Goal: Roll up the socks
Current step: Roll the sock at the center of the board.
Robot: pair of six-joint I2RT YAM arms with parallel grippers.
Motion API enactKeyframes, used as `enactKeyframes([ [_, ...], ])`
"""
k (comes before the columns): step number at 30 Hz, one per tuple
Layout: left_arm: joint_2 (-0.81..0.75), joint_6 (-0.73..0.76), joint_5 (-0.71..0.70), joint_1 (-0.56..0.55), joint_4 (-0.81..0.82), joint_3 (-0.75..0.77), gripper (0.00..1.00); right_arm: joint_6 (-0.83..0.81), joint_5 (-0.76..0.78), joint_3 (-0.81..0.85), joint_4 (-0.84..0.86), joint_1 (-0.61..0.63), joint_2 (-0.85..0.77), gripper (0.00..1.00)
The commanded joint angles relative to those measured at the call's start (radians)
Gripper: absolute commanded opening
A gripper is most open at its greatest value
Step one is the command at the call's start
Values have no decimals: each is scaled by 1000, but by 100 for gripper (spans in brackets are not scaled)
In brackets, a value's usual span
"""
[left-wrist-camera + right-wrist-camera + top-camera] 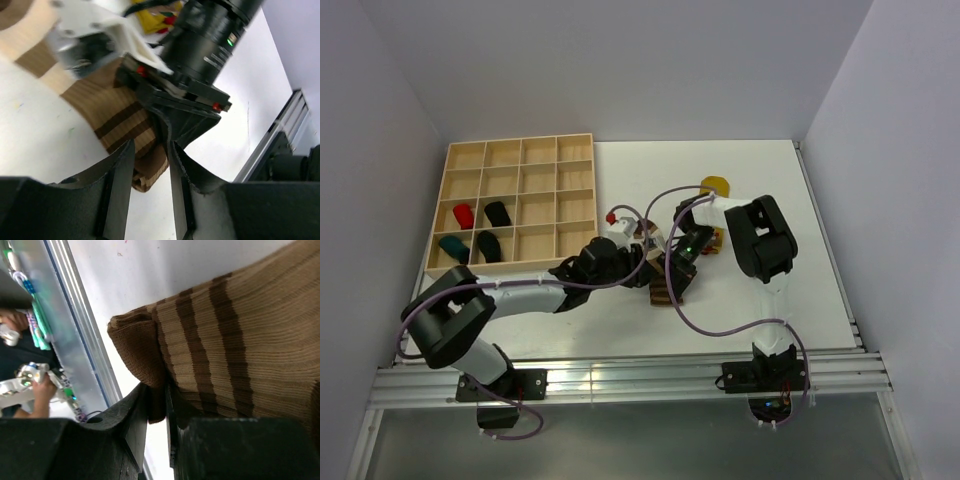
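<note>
A tan sock with brown stripes and a brown toe (pixel 670 288) lies on the white table between the two arms. My right gripper (pixel 157 400) is shut on the brown end of that sock (pixel 225 340). My left gripper (pixel 150 170) is open, its fingers standing on either side of the same brown end (pixel 147 175), with a gap on the right side. The right gripper's black fingers (pixel 187 122) come down onto the sock just beyond. A mustard yellow sock (pixel 716 186) lies behind the right arm and also shows in the left wrist view (pixel 155 15).
A wooden compartment tray (pixel 520 141) stands at the back left, holding a red roll (pixel 464 215), a black roll (pixel 498 212), a teal roll (pixel 453 247) and another black roll (pixel 489 245). A metal rail (pixel 620 375) runs along the near table edge. Walls enclose the table.
</note>
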Motion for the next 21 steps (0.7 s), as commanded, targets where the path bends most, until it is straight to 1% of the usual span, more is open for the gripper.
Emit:
enactKeyframes([
  [1, 59, 129, 65, -22, 153, 15, 40, 49, 18, 34, -22, -3, 7, 25],
  [5, 119, 169, 155, -39, 197, 30, 43, 60, 20, 49, -40, -6, 36, 25],
  [8, 160, 185, 177, -47, 210, 32, 46, 72, 26, 57, -48, -7, 50, 25],
  [10, 180, 183, 189, -48, 227, 26, 47, 74, 29, 62, -51, -10, 64, 25],
  [21, 229, 192, 191, -54, 248, -16, 48, 99, 34, 79, -51, -14, 80, 25],
])
